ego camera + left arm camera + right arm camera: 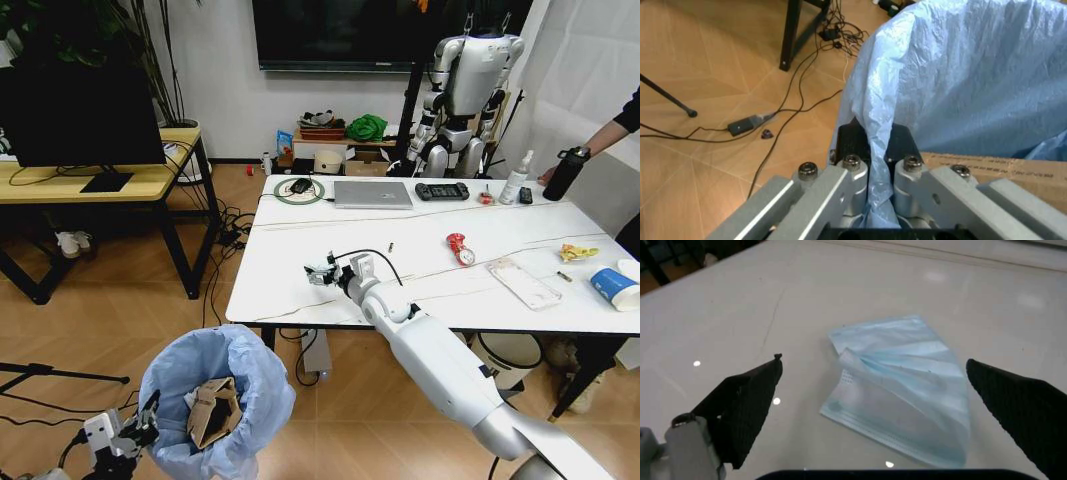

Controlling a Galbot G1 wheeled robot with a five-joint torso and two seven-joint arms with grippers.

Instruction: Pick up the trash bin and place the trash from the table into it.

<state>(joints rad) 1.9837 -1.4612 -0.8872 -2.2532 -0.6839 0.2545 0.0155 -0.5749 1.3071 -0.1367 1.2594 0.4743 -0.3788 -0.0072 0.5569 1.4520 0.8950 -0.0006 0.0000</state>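
Note:
The trash bin, lined with a crinkled light-blue bag, hangs low at the left with torn brown cardboard inside. My left gripper is shut on its rim; the left wrist view shows the left gripper pinching the bag. My right gripper reaches over the table near its front left edge. It stands open, and the right gripper straddles a light-blue face mask lying flat. More trash lies to the right: a crushed red can, a clear plastic sheet, a yellow wrapper and a blue-and-white paper cup.
A laptop, a game controller, a white bottle and a black bottle line the table's far edge. A wooden desk with a monitor stands at the left. Cables trail on the floor between them.

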